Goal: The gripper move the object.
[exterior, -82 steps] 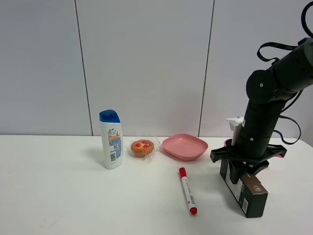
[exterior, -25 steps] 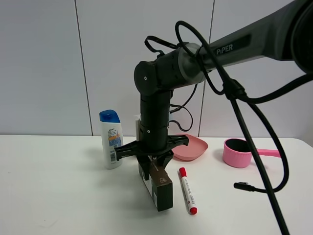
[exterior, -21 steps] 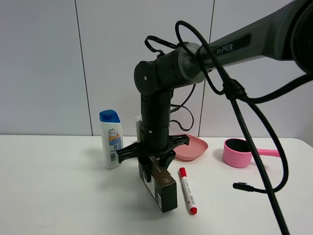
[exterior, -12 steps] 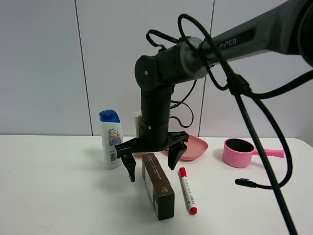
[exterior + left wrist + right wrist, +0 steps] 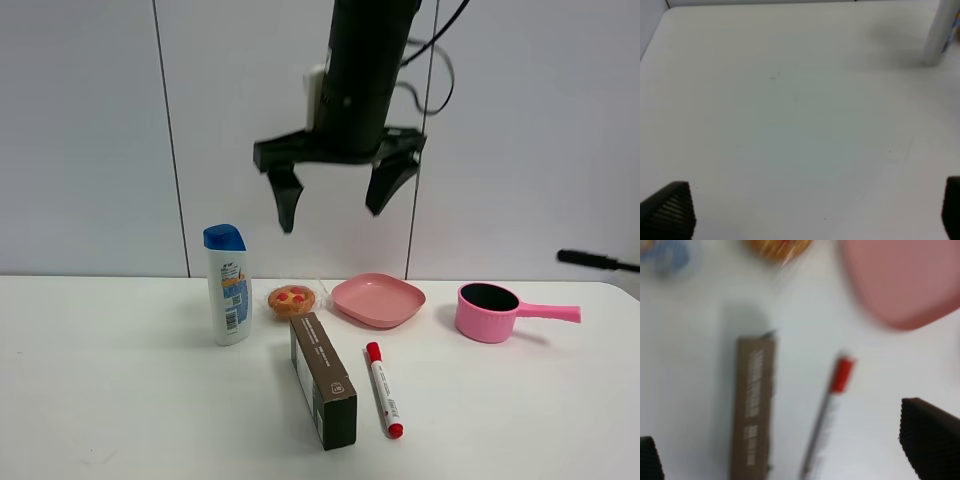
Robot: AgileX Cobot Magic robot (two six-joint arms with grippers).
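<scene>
The object, a long dark carton [image 5: 322, 378] with a brown top face, lies flat on the white table [image 5: 120, 400] beside the marker. In the blurred right wrist view the carton [image 5: 752, 410] lies far below. My right gripper [image 5: 333, 215] hangs high above the table, roughly over the carton, open and empty; its fingertips [image 5: 930, 440] show wide apart. My left gripper [image 5: 812, 210] is open and empty over bare table [image 5: 790, 125] and does not show in the exterior view.
A red-capped marker [image 5: 383, 390] lies just right of the carton. A white shampoo bottle [image 5: 228, 285], a wrapped pastry [image 5: 292, 300] and a pink plate [image 5: 378, 300] stand behind it. A pink handled pot [image 5: 490, 312] sits at the right.
The right gripper brought the carton from the table's right to beside the marker, set it down and opened. It has since risen high above it.
</scene>
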